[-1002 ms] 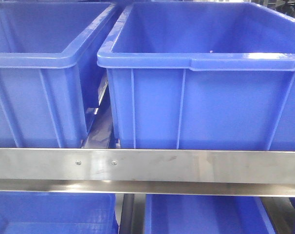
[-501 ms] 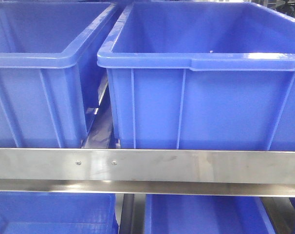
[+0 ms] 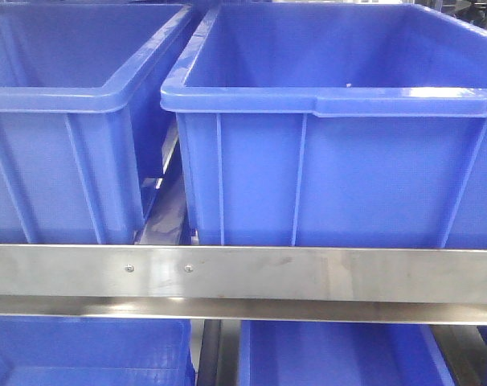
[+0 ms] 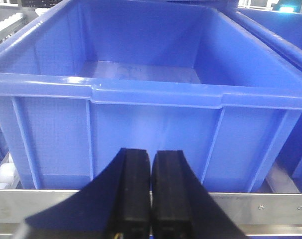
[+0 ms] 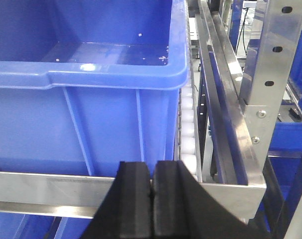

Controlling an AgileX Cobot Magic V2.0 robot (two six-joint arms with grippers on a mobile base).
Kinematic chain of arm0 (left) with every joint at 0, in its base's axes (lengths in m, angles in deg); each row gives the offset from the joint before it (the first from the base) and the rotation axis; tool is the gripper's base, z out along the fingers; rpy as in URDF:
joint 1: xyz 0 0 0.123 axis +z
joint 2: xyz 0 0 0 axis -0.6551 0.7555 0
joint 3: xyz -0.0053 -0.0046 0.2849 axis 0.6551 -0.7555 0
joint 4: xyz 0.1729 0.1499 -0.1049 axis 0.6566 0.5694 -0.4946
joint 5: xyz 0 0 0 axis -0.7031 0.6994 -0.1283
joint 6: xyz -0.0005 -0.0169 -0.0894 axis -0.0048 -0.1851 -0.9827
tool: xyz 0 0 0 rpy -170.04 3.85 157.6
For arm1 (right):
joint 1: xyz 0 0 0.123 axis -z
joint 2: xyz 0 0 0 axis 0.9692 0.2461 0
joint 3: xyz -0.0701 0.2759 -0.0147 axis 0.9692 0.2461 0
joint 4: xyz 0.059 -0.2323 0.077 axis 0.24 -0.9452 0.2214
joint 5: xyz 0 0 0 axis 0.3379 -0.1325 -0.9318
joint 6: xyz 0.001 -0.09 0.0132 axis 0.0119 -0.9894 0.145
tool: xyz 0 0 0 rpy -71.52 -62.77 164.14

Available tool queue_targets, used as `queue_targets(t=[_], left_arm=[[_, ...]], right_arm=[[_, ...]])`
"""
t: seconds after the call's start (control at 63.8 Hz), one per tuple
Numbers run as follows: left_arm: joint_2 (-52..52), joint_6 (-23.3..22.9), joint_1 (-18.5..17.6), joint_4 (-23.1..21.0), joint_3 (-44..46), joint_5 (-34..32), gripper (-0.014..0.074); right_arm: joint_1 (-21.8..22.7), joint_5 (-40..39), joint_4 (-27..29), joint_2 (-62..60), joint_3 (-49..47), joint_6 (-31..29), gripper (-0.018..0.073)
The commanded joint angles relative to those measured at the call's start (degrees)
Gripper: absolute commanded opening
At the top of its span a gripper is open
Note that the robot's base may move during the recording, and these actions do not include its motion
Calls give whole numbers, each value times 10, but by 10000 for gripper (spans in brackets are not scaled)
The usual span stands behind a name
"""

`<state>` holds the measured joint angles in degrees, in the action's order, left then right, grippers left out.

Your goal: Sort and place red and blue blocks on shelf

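Note:
The red and blue blocks are out of view in every frame. The shelf shows as a brushed steel front rail (image 3: 308, 273) with two small screws, carrying large blue crates. My left gripper (image 4: 151, 153) is shut with nothing between its black fingers, hanging just in front of the shelf rail (image 4: 270, 206) and a blue crate (image 4: 151, 112). My right gripper (image 5: 152, 166) is also shut and empty, in front of the shelf rail (image 5: 46, 186) near the rack's right end, below another blue crate (image 5: 91, 109).
Two big blue crates (image 3: 59, 129) (image 3: 340, 161) stand side by side on the upper tier, with more crates (image 3: 83, 354) on the tier below. White rollers (image 5: 188, 124) and a perforated steel upright (image 5: 268, 64) stand at the rack's right end.

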<state>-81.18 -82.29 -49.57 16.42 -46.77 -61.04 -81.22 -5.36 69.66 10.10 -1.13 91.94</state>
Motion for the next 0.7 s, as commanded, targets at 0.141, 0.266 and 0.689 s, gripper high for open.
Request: queue_targets(t=[0.141,0.266,0.689], left_arm=[[-12,0,-4,-4,-16,-50,125],[-12,0,-4,-4,-16,-50,125],[-12,0,-4,-4,-16,-50,125]], right_arm=[[3,-53,-1,-9,0,-6,57],[3,-53,-1,-9,0,-6,57],[3,-53,-1,-9,0,-6,57]])
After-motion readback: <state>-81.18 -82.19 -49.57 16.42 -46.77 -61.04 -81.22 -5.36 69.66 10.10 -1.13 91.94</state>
